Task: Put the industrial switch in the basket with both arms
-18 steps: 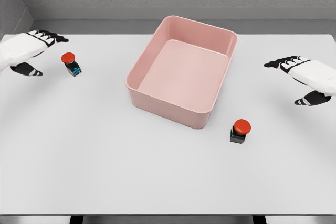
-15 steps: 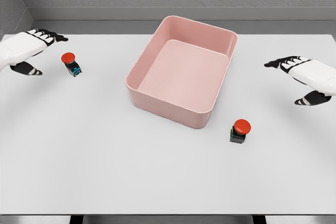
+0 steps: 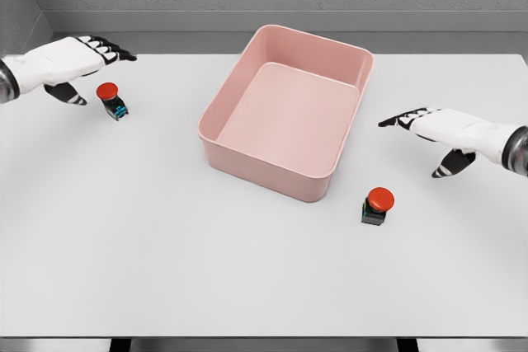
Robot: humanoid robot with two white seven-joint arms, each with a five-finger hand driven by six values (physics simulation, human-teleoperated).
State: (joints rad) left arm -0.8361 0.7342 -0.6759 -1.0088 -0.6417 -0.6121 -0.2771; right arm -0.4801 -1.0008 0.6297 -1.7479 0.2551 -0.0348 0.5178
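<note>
Red-capped switch upright, second switch also upright

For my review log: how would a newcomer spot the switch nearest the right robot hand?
Find the pink rectangular plastic basket mid-table. Just off its near right corner stands a red-capped industrial switch. Unlike the other red-capped switch far left, its base is dark, without blue.

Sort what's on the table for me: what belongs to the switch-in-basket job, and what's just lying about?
Job items:
- left switch, red-capped, near the left hand
- right switch, red-capped, near the right hand
- pink basket, holding nothing yet

Lying about:
- nothing; only the white table remains
</note>
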